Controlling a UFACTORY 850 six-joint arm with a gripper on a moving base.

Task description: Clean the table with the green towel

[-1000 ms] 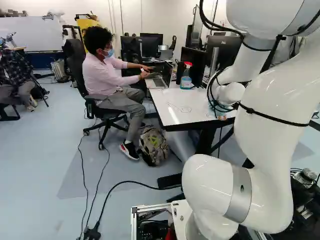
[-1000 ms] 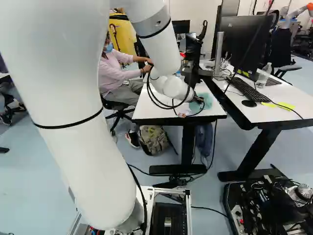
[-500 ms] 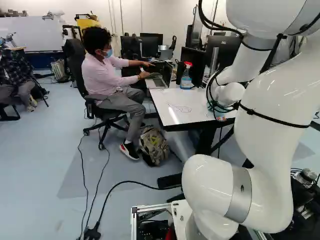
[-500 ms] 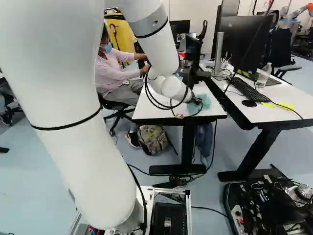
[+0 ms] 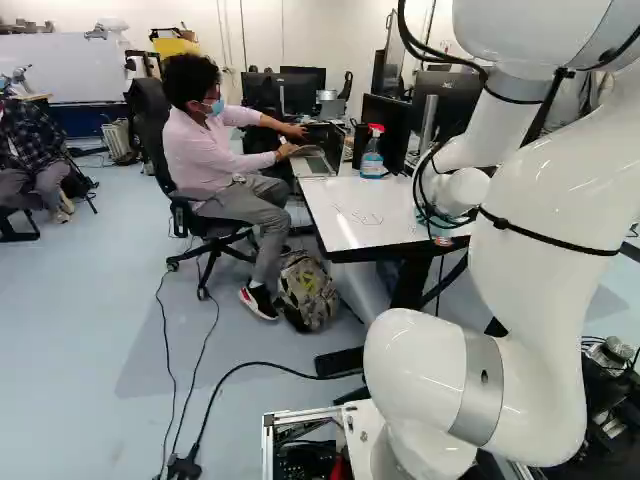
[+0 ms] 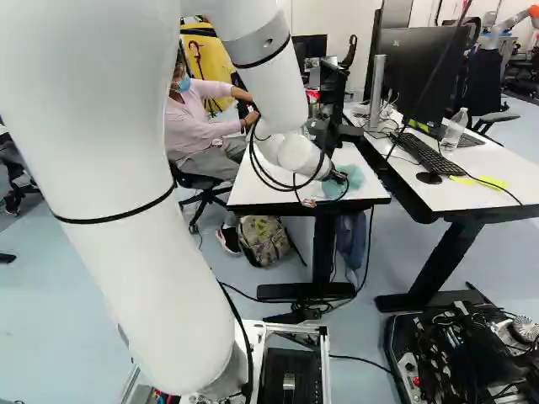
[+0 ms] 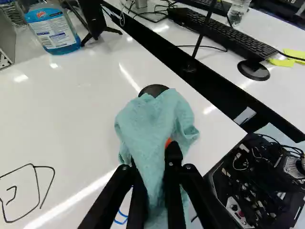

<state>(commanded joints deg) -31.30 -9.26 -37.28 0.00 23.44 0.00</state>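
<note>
Over the white table (image 6: 248, 189), the arm (image 6: 274, 88) reaches forward, its wrist slanting down rightward in the right base view; the gripper (image 6: 339, 178) pinches the green towel (image 7: 152, 119) between both fingers; bunched cloth spreads ahead of their tips, near the table's corner.

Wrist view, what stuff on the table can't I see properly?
In the wrist view:
- Blue marks: partly hidden by the hand.
- Black round thing: partly covered by the green towel; I can't tell what it is.
- Spray bottle: top cut off by the edge.
</note>
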